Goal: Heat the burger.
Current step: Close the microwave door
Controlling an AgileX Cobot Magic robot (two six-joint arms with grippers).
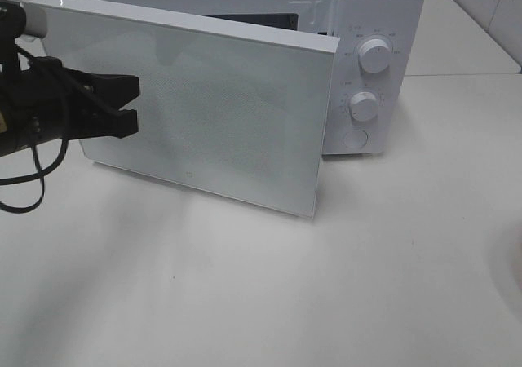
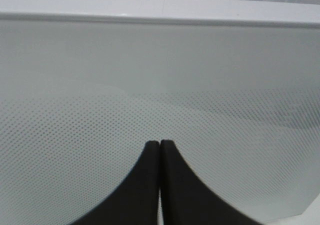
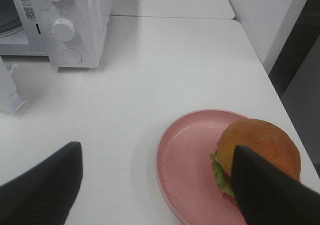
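**Door partly open, burger waiting on its plate**

The left gripper (image 1: pixel 130 106) has its jaws pressed fully together on nothing, tips at or very near the frosted face of the microwave door (image 1: pixel 212 114); whether they touch it cannot be told. The door stands partly open on the microwave (image 1: pixel 371 65), which sits along the table's (image 1: pixel 245 302) far edge. The right gripper (image 3: pixel 155 185) has its jaws spread wide and holds nothing, hovering above the near rim of the pink plate (image 3: pixel 182 160) toward the table's right edge.

The step in hand looks like pushing the microwave door shut. To do it well, the left arm should push the door until it is fully closed, then back away from the right arm's path.

The burger (image 3: pixel 260 145) sits off-centre on the plate, toward its outer side: glossy orange-brown bun, green lettuce showing beneath, partly hidden by one right finger (image 3: pixel 270 195).
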